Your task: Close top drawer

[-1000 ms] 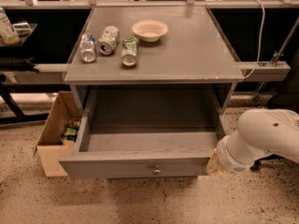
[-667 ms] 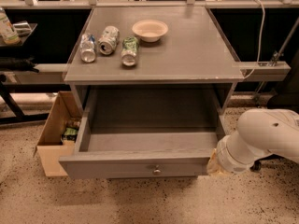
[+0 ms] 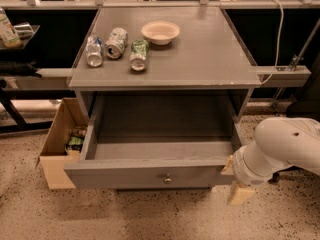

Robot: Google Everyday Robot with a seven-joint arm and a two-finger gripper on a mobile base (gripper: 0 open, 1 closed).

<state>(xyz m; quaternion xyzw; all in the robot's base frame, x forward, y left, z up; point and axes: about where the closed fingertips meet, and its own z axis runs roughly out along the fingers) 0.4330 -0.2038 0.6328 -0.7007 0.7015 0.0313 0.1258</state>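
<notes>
The top drawer (image 3: pixel 150 173) is a wide grey drawer pulled far out of the grey cabinet (image 3: pixel 165 79). Its shallow box is empty, and a small round silver knob (image 3: pixel 168 178) sits at the centre of its flat front. My gripper (image 3: pixel 233 180), on a white arm (image 3: pixel 285 146) coming in from the right, is at the right end of the drawer front, right beside its corner and level with the drawer.
On the cabinet top lie three cans (image 3: pixel 116 46) and a pale bowl (image 3: pixel 160 32). An open cardboard box (image 3: pixel 59 143) with items inside stands on the floor left of the drawer. Dark shelving and a rail run behind. The floor is speckled.
</notes>
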